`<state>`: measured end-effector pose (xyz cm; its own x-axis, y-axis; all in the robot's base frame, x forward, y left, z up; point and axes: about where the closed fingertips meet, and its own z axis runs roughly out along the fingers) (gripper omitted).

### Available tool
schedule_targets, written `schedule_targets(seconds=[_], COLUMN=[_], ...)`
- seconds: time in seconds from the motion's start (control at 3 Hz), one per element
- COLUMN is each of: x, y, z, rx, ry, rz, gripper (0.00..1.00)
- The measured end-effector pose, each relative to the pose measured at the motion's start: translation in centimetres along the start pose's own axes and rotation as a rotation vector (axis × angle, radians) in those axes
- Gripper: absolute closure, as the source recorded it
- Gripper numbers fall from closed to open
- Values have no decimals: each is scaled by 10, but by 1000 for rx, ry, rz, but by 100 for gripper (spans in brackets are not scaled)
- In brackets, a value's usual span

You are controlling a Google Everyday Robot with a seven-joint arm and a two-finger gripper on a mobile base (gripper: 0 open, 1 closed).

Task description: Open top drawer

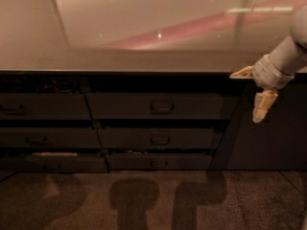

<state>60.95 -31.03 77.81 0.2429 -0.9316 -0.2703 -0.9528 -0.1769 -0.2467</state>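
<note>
Gripper at counter edge, right of top drawer (off handle); jaws spread.

The bench runs across the whole view. Its smooth, pale top is glossy and mirrors small spots of light and a slanting pink streak. Its front edge shows as a thin dark line. The gripper hangs at that edge on the right, jaws apart, one level with the edge, the other pointing down. Below, the speckled brown floor bears dark shadows.
</note>
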Motion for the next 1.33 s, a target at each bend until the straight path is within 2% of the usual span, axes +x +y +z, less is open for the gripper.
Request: schedule_targets(seconds=[0.33, 0.67, 1.0, 1.33], x=[17, 24, 25, 22], y=[-1, 0, 0, 4], z=[44, 72, 74, 66], rx=[-118, -190, -194, -132], ry=[-8, -7, -8, -21], rz=[43, 62, 62, 25], gripper=[0, 0, 0, 0])
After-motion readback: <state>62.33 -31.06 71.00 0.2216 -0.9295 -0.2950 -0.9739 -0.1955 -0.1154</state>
